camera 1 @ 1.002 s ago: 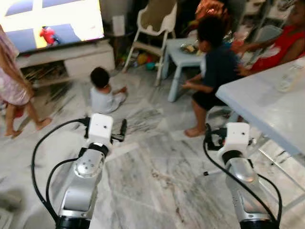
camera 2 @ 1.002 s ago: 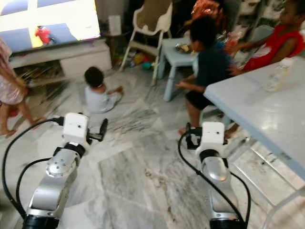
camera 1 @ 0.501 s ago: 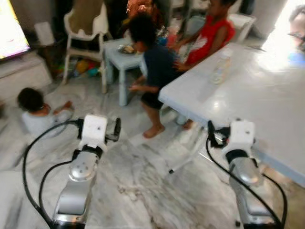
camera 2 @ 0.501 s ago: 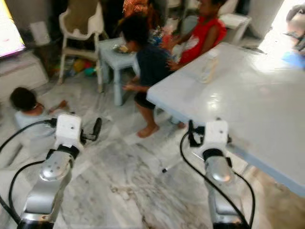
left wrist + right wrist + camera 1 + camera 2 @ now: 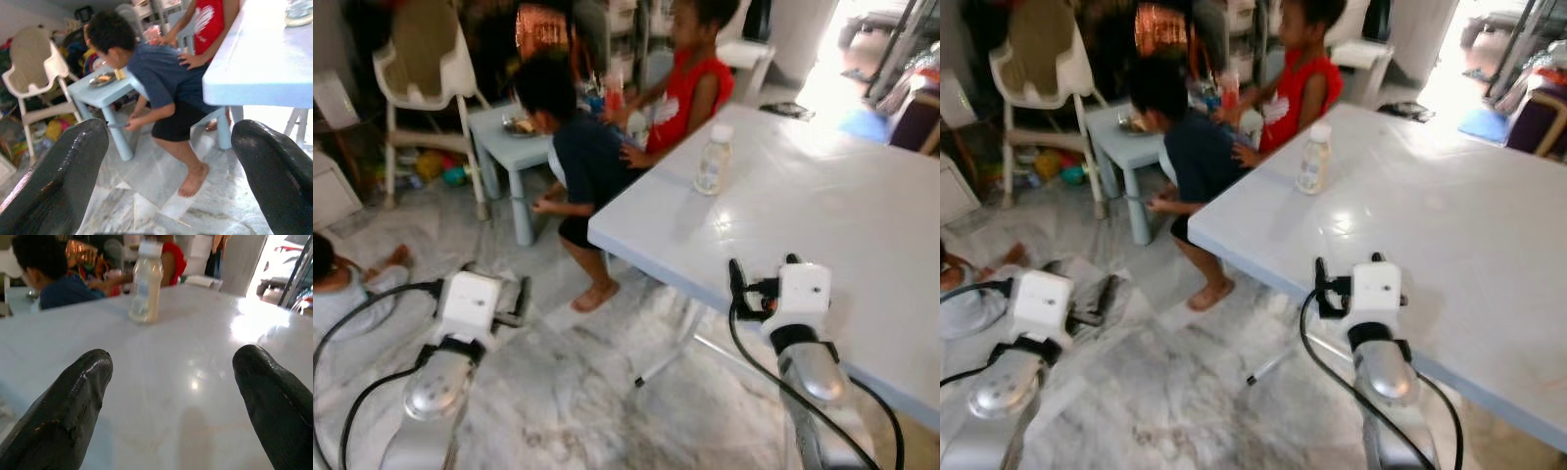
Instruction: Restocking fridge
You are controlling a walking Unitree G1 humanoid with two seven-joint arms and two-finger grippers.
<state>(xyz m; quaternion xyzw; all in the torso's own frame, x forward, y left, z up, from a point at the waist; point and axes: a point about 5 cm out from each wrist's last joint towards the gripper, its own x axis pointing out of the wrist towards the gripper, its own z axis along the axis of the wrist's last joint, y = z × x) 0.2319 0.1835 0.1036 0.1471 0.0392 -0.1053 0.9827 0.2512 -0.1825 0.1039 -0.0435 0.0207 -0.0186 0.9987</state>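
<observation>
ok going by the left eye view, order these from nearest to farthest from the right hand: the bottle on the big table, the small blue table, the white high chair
From the right hand, held open over the big table's near edge:
1. Bottle, standing on the big table ahead of the hand.
2. Small blue table, on the floor past the child in the dark shirt, off to the left.
3. White high chair, farther left, at the back.

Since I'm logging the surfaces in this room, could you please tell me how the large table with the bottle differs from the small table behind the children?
The large table is far bigger and taller than the small table. The large table carries an upright bottle; the small table carries a plate. The right gripper is over the large table's edge, whereas the small table stands beside a white high chair. Both are pale blue.
</observation>
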